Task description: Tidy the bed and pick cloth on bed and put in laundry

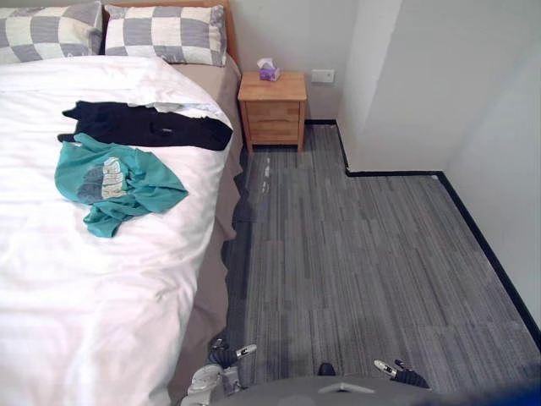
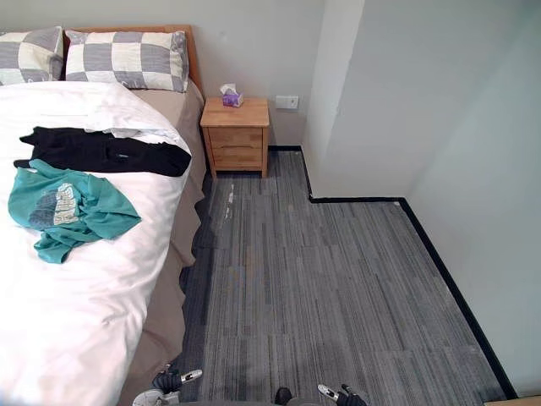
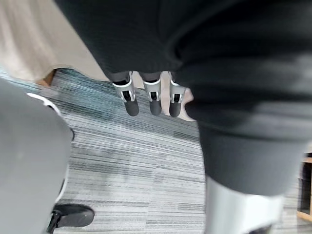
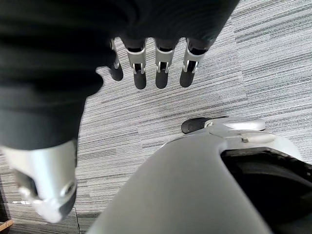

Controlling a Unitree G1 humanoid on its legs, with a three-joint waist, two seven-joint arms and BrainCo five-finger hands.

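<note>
A crumpled teal shirt (image 1: 127,182) lies on the white duvet of the bed (image 1: 84,288), near its right side. Just beyond it a black garment (image 1: 152,125) is spread flat across the duvet. The duvet's top edge is folded back unevenly below two grey-and-white checked pillows (image 1: 165,34). My left hand (image 1: 221,365) hangs low beside the bed's near corner, fingers (image 3: 153,95) straight and holding nothing. My right hand (image 1: 396,370) hangs over the carpet, its fingers (image 4: 161,68) also straight and empty. Both hands are far from the clothes.
A wooden nightstand (image 1: 272,108) with a tissue box (image 1: 269,71) stands by the bed's head. Grey striped carpet (image 1: 363,254) stretches to the right of the bed. A white wall corner (image 1: 372,101) juts out at the back right.
</note>
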